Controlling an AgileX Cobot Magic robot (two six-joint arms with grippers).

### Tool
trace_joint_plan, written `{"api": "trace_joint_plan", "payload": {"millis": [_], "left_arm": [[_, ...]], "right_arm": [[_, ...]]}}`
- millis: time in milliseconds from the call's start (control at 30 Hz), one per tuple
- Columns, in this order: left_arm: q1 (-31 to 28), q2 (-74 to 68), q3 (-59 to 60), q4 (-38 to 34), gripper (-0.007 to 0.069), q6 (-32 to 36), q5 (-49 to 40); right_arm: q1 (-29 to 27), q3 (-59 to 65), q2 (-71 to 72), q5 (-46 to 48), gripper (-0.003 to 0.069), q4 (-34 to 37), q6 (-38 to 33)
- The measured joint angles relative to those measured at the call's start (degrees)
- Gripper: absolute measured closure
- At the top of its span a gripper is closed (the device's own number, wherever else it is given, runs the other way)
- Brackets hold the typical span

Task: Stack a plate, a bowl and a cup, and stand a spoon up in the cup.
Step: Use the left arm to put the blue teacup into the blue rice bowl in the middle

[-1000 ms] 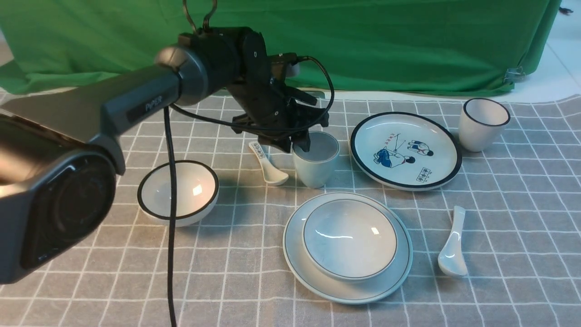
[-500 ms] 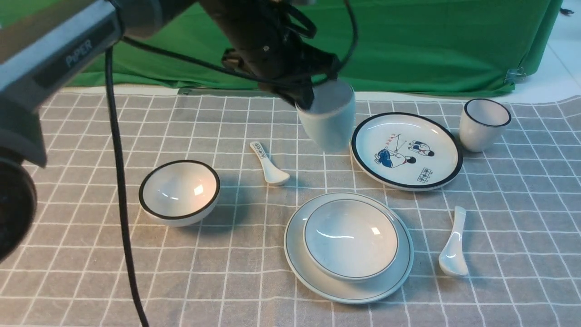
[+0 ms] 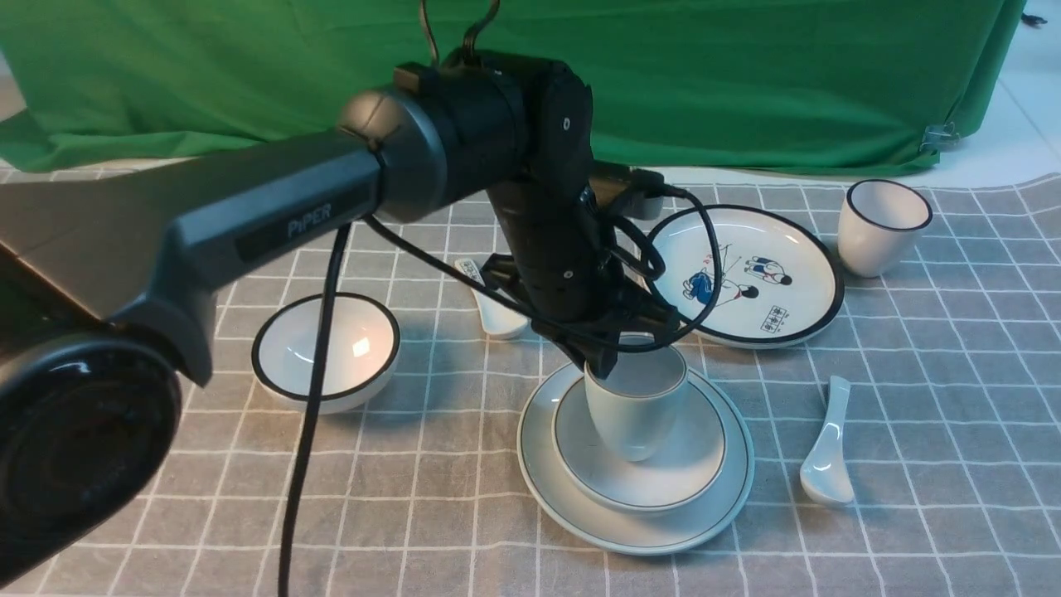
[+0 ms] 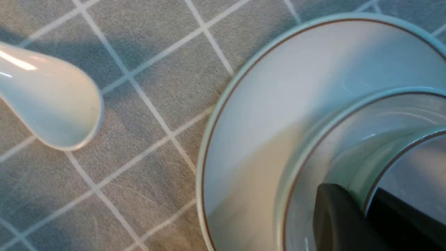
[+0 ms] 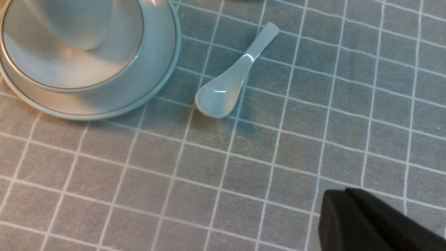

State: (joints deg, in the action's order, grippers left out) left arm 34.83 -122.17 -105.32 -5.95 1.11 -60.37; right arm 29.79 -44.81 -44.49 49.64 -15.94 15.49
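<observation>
Front view: left gripper (image 3: 605, 365) pinches cup (image 3: 638, 414) rim inside bowl (image 3: 696, 464); right gripper (image 5: 344, 197) closed, empty.

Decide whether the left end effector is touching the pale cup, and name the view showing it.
Touching. The left wrist view shows the left end effector pinching the cup wall, one black finger each side of the rim.

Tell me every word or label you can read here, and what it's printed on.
"PiPER": on the grey link of the left arm.
Boxed characters on the cartoon plate: too small to read.
Dark writing on the handle of the far spoon: too small to read.
Wrist views: no text.
</observation>
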Motion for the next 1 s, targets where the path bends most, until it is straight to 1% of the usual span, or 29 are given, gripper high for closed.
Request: {"api": "trace_joint_plan", "payload": {"millis": [233,300,367,433,533,567,600,633,667,733,800,867,933,1000], "left_arm": [[0.00,-0.11,0.00,-0.57,0.0587,0.00,1.03],[0.00,-0.11,0.00,-0.57,0.0566,0.00,1.24],[0.00,-0.11,0.00,-0.61,0.0513,0.14,1.26],[0.00,-0.11,0.00,-0.61,0.0477,0.20,0.95],[0.00,-0.11,0.00,-0.61,0.0350,0.20,-0.31],[0.00,-0.11,0.00,-0.61,0.0343,0.20,-0.45],[0.00,-0.11,0.00,-0.87,0.0291,0.20,-0.70],[0.00,-0.11,0.00,-0.92,0.0285,0.20,-0.79],[0.00,-0.05,0.00,-1.53,0.0242,0.14,-1.13],[0.00,0.35,0.00,-2.09,0.0198,0.14,-1.53],[0.00,1.02,-0.07,-2.23,0.0179,0.14,-1.96],[0.00,2.29,-0.28,-2.30,0.0170,0.14,-2.81],[0.00,4.40,-0.57,-2.37,0.0175,0.14,-3.47],[0.00,6.99,-0.64,-1.49,0.0206,0.14,-3.85]], "right_arm": [[0.00,0.00,0.00,0.00,0.0625,0.00,0.00],[0.00,0.00,0.00,0.00,0.0624,0.00,0.00],[0.00,0.00,0.00,-0.24,0.0624,0.00,0.00],[0.00,0.00,0.00,-0.43,0.0624,0.00,0.00],[0.00,0.00,0.00,-1.90,0.0624,-0.05,0.00],[0.00,0.00,0.00,-2.01,0.0624,-0.05,0.00],[0.00,0.00,0.00,-2.60,0.0624,-0.05,0.00],[0.00,0.00,0.00,-2.69,0.0624,-0.05,0.00],[0.00,0.00,-0.09,-2.92,0.0624,-0.05,0.00],[-0.33,-0.02,-0.80,-2.57,0.0624,-0.05,0.05],[-1.02,-0.08,-1.77,-2.04,0.0624,-0.11,0.05],[-2.87,-0.75,-3.76,-0.67,0.0624,-0.11,0.05],[-5.82,-2.43,-6.26,1.76,0.0624,-0.06,-0.58],[-10.47,-4.92,-9.53,3.86,0.0624,0.48,-3.07]]}}
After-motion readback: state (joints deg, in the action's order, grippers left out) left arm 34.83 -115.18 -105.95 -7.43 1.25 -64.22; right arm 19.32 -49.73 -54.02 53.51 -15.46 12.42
